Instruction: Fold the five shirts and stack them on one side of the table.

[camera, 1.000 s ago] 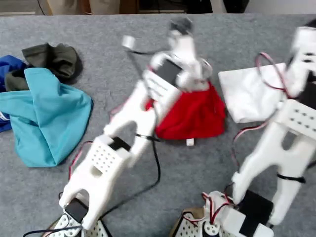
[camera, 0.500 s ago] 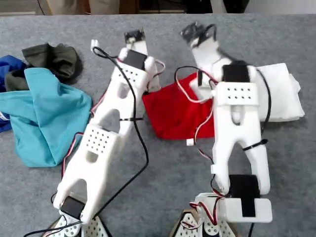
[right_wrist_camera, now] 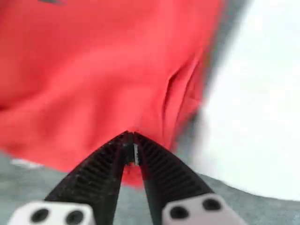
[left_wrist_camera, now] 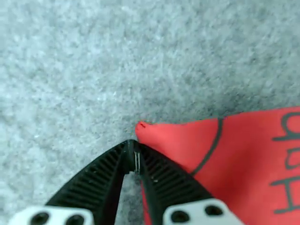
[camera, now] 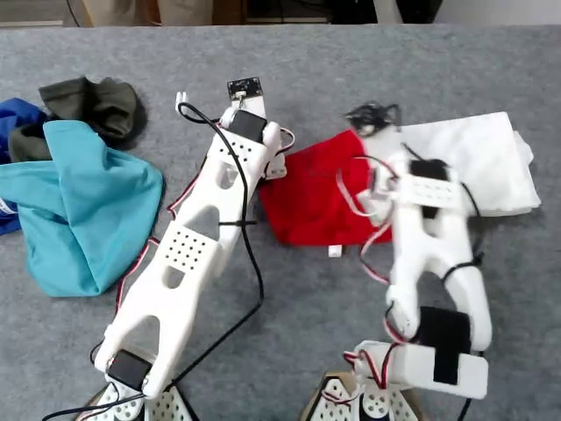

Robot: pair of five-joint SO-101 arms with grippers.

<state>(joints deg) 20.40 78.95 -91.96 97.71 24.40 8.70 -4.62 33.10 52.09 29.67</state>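
Creased red shirt (right_wrist_camera: pixel 93 70), right gripper (right_wrist_camera: pixel 131 149) over its edge, fingers (right_wrist_camera: pixel 99 174) pressed tip to tip, white shirt (right_wrist_camera: pixel 255 117) alongside, grey tabletop (right_wrist_camera: pixel 262 208) beneath.

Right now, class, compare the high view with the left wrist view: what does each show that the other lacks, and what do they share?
The high view adds the white shirt, teal shirt, olive shirt and blue shirt. The left wrist view adds black printed lines on the red shirt and its pointed corner just beyond the shut left gripper. Both share the red shirt and grey table.
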